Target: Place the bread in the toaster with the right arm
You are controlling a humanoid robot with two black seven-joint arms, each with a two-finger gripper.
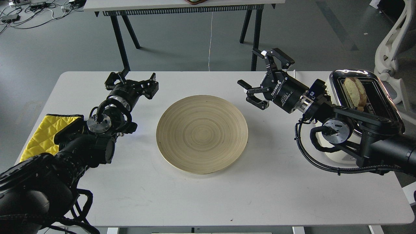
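While bread (355, 92) stands on edge in the chrome-topped toaster (386, 97), both jaws are released.
Pale, brown-crusted slice, long axis along the slot; round ridged wooden plate (201, 134) mid-worktop (276, 195); right gripper (265, 78) and left gripper (131, 81) grasp nothing.

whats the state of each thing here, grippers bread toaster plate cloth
right gripper: open, holding nothing
left gripper: open, holding nothing
bread: standing in a toaster slot, top sticking out
toaster: upright, loaded
plate: bare
yellow cloth: flat, partly under the left arm

Pale bread (355, 92) upright in chrome-topped toaster (386, 97) slot, table's right end.
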